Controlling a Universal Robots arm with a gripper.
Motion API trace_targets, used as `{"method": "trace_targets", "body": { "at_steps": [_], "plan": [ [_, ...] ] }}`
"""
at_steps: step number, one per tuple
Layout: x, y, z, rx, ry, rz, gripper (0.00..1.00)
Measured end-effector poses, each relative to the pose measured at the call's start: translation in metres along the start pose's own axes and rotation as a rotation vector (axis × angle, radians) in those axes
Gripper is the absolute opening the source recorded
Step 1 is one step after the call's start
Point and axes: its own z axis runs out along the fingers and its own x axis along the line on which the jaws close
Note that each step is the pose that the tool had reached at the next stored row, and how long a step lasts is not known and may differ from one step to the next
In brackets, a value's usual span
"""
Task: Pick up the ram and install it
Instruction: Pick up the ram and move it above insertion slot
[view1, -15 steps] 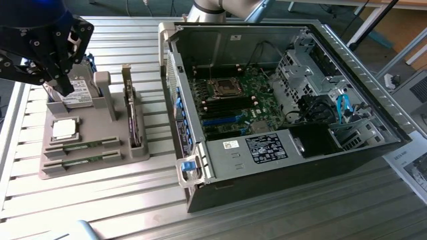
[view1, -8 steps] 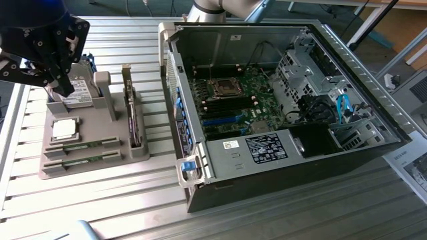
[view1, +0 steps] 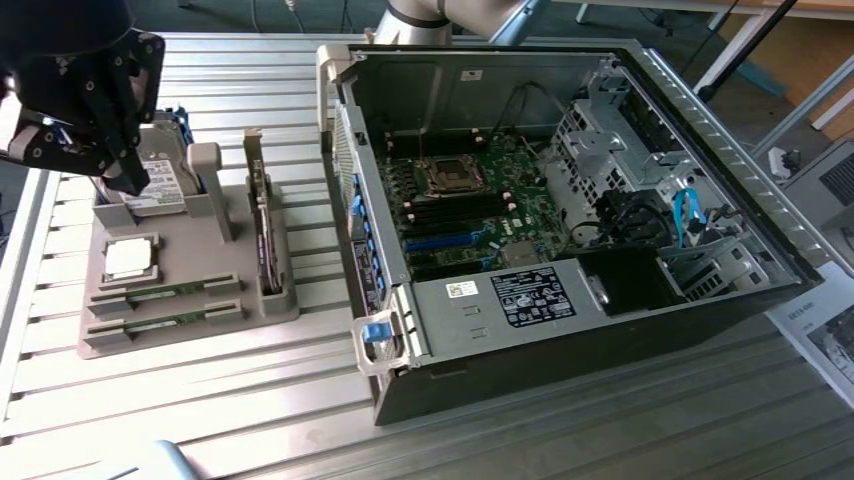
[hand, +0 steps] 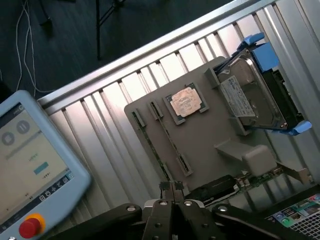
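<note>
Two green ram sticks (view1: 171, 293) (view1: 167, 320) lie on edge in slots at the near end of a grey holder tray (view1: 200, 335), at the exterior view's left. In the wrist view the same ram sticks (hand: 150, 147) (hand: 172, 142) run as thin lines along the tray (hand: 210, 135). My black gripper (view1: 131, 183) hangs high above the sticks. In the wrist view the gripper (hand: 170, 186) is shut, with nothing between its fingertips. The open computer case (view1: 561, 200) shows its motherboard (view1: 461, 200).
A square silver processor (view1: 130, 258) sits in the tray beside the ram. An expansion card (view1: 267, 240) stands upright along the tray's case side. A teach pendant (hand: 30, 165) with a red button lies on the table near its edge. Ribbed metal tabletop (view1: 200, 400) surrounds the tray.
</note>
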Motion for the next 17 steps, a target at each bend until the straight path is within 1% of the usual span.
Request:
{"method": "trace_targets", "body": {
  "at_steps": [2, 4, 6, 9, 10, 17],
  "plan": [
    [0.0, 0.0, 0.0, 0.0015, 0.0015, -0.049, 0.1],
    [0.0, 0.0, 0.0, 0.0025, 0.0028, -0.077, 0.1],
    [0.0, 0.0, 0.0, 0.0038, 0.0041, -0.116, 0.1],
    [0.0, 0.0, 0.0, 0.0057, 0.0061, -0.18, 0.1],
    [0.0, 0.0, 0.0, 0.0068, 0.0072, -0.211, 0.1],
    [0.0, 0.0, 0.0, 0.0107, 0.0108, -0.346, 0.1]
  ]
}}
